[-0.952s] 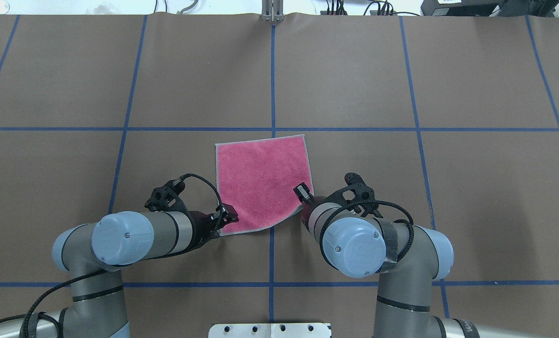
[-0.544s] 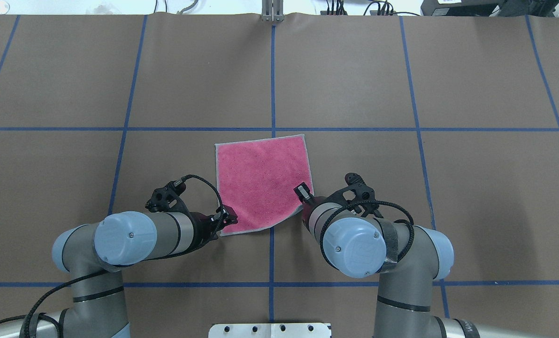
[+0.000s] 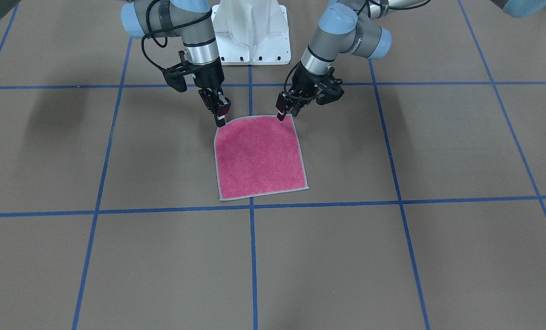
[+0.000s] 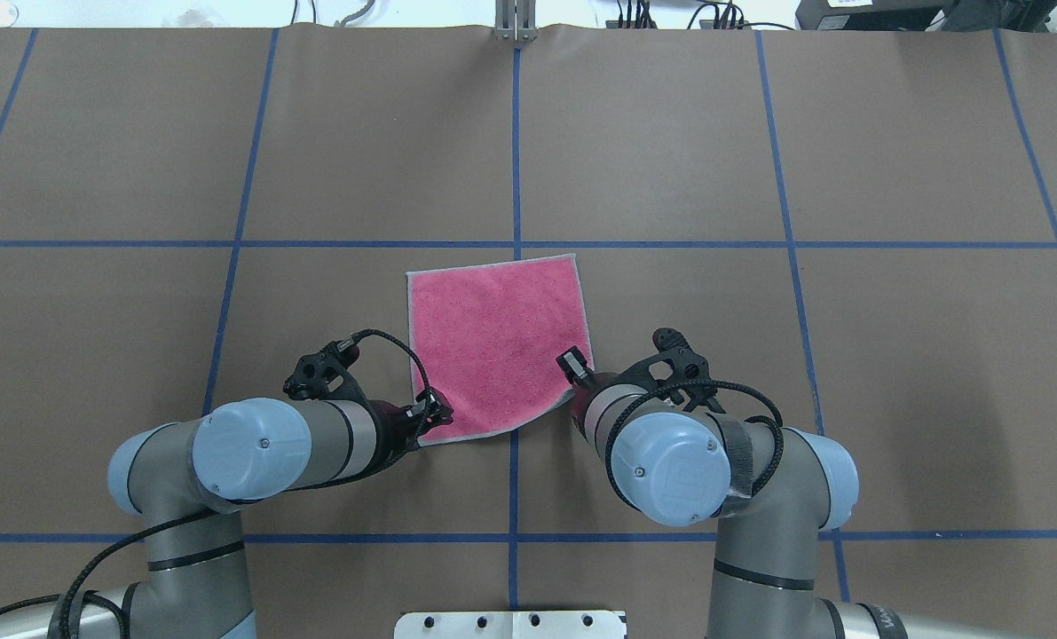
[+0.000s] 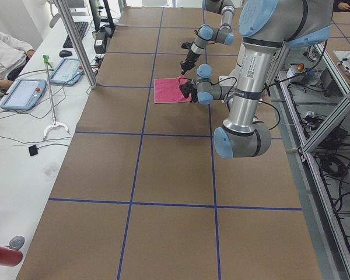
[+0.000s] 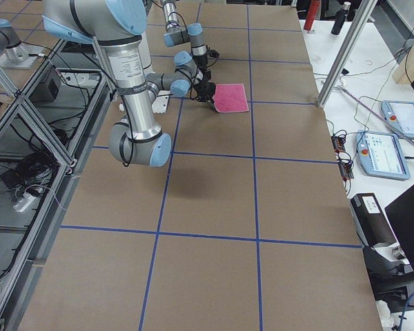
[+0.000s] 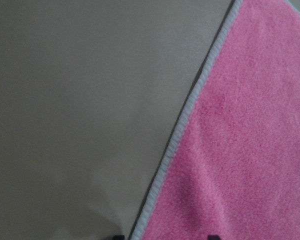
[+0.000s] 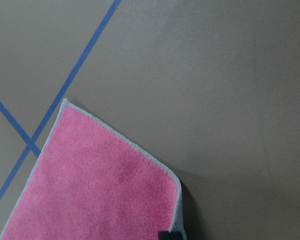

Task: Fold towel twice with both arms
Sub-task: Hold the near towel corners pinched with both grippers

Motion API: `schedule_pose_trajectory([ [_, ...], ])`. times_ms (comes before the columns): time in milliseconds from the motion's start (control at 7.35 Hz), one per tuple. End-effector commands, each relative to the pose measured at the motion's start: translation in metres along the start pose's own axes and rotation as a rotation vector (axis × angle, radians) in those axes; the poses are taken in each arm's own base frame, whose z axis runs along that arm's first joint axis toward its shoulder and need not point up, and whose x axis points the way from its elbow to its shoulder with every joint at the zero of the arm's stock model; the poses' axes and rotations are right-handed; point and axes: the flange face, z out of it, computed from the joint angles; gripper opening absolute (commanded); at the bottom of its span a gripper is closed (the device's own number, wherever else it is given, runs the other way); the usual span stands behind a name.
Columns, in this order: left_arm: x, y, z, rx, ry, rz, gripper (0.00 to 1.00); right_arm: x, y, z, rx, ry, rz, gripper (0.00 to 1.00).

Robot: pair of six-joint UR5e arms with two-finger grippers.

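The towel (image 4: 493,346) lies pink face up near the table's middle, with light grey edging. My left gripper (image 4: 435,413) sits low over its near-left corner. In the left wrist view, two fingertips (image 7: 117,236) stand apart on either side of the towel (image 7: 250,140) edge, so it is open. My right gripper (image 4: 572,366) is at the near-right corner, which curls up off the table. The right wrist view shows that raised corner of the towel (image 8: 100,185) with a shadow under it and one dark tip at the bottom edge; this gripper looks shut on the towel. In the front view, the left gripper (image 3: 283,112) and right gripper (image 3: 221,118) flank the towel (image 3: 259,156).
Blue tape lines (image 4: 516,177) grid the brown table. The white pedestal (image 3: 250,32) stands between the arms. Benches with tablets (image 5: 23,93) and a metal post (image 5: 76,41) run along the far side, where a red cylinder lies.
My left arm has shifted a little to the right but its gripper has stayed over the near-left corner. The right arm and the towel have stayed put.
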Motion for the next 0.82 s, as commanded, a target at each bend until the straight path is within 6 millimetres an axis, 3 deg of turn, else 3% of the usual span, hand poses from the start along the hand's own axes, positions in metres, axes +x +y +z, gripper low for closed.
schedule_pose_trajectory([
  [0,0.0,-0.0001,0.0006,0.002,-0.001,0.001,0.46,-0.0001,0.0,-0.0003,0.0,-0.001,0.0,0.0],
  [272,0.0008,0.0005,-0.0018,-0.001,0.003,0.014,0.51,0.0,0.0001,-0.0003,-0.001,0.0,0.0,0.0],
  [680,0.0041,0.0008,-0.0092,0.001,-0.012,0.048,0.51,0.0006,-0.0005,0.0001,0.001,0.0,0.0,0.0],
])
